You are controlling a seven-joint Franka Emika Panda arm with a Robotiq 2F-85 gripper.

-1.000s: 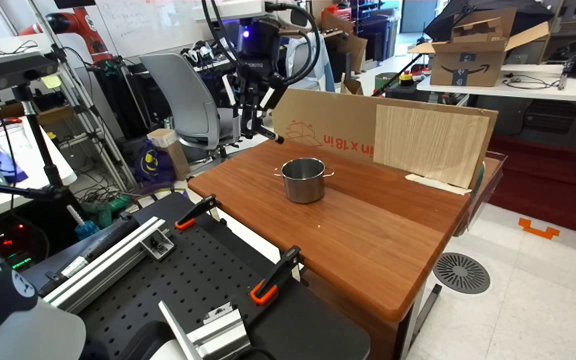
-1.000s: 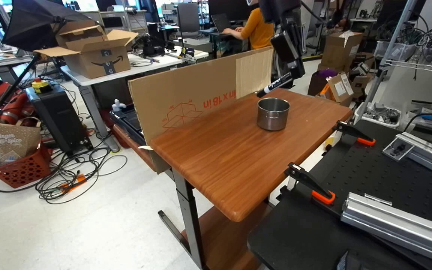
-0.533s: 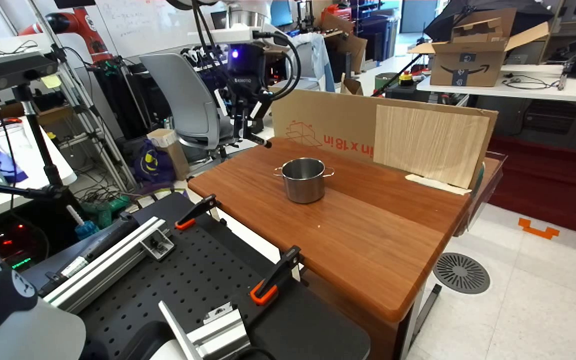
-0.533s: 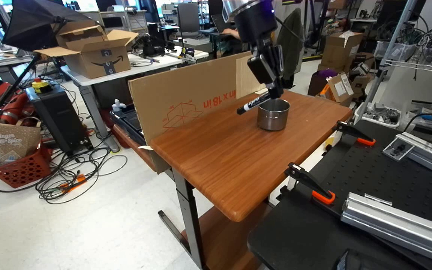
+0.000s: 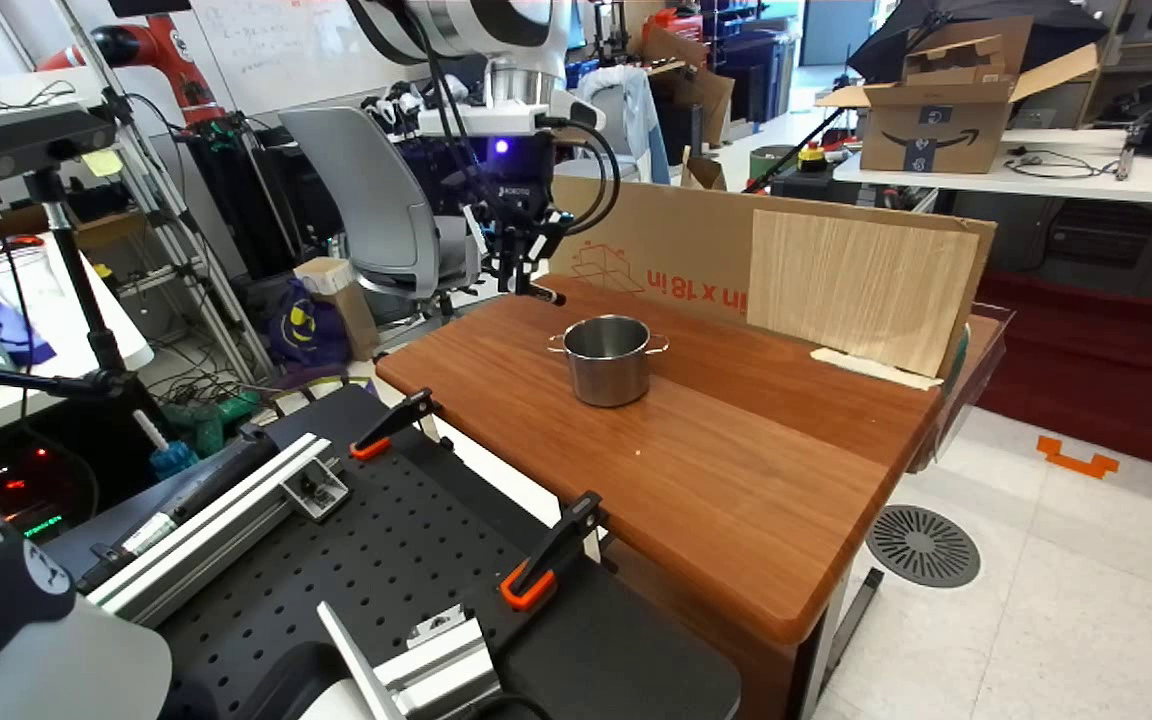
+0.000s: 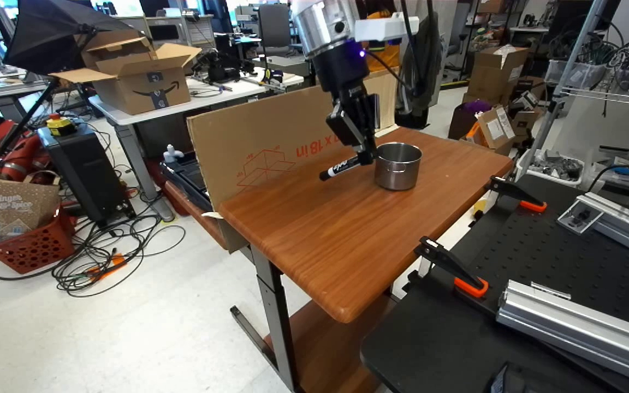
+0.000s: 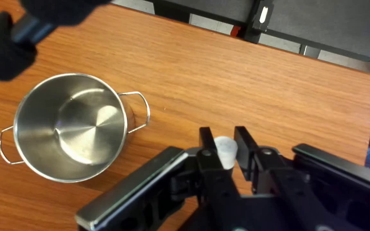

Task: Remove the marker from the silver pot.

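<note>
Closest in the wrist view, the jaws are clamped on the marker (image 7: 226, 150), tilted and outside the silver pot (image 7: 72, 128), which stands upright on the table (image 7: 236, 86); behind, in both exterior views, rises a cardboard panel (image 5: 686, 235)

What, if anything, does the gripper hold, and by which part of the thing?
The gripper holds the marker, near the end away from its black tip, which sticks out free.

Tilted black-and-white marker (image 6: 339, 167) outside the upright, shiny silver pot (image 6: 392, 178)
</note>
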